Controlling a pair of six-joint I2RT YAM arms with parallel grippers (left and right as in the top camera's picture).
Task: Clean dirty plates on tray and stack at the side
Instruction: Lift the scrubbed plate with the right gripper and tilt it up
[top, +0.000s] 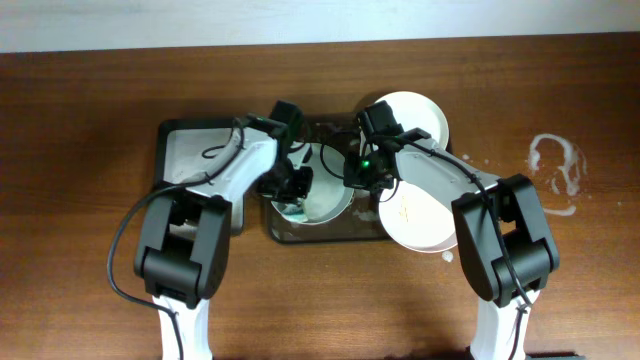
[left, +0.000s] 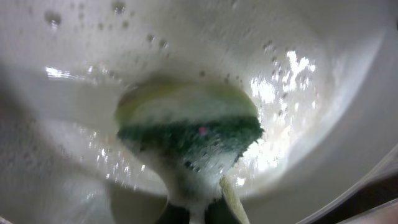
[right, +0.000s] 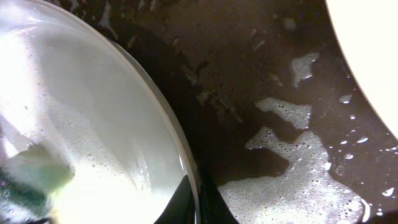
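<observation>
A soapy plate (top: 325, 200) stands tilted over the dark brown tray (top: 320, 233). My right gripper (top: 358, 172) is shut on its rim, one finger on each side (right: 198, 205). The plate's foamy inside (right: 93, 124) fills the left of the right wrist view. My left gripper (top: 295, 185) is shut on a green and yellow sponge (left: 189, 134) and presses it against the plate's wet inner face (left: 311, 50). Its fingers (left: 199, 208) are mostly hidden by foam. Two more white plates lie to the right: one at the back (top: 420, 115) and one nearer the front with orange streaks (top: 420, 215).
A smaller black-rimmed grey tray (top: 190, 150) lies to the left of the brown tray. The brown tray's floor (right: 236, 74) is wet, with foam patches (right: 292, 180). The edge of another plate (right: 373, 56) shows nearby. A foam smear (top: 555, 170) lies on the wooden table at the far right.
</observation>
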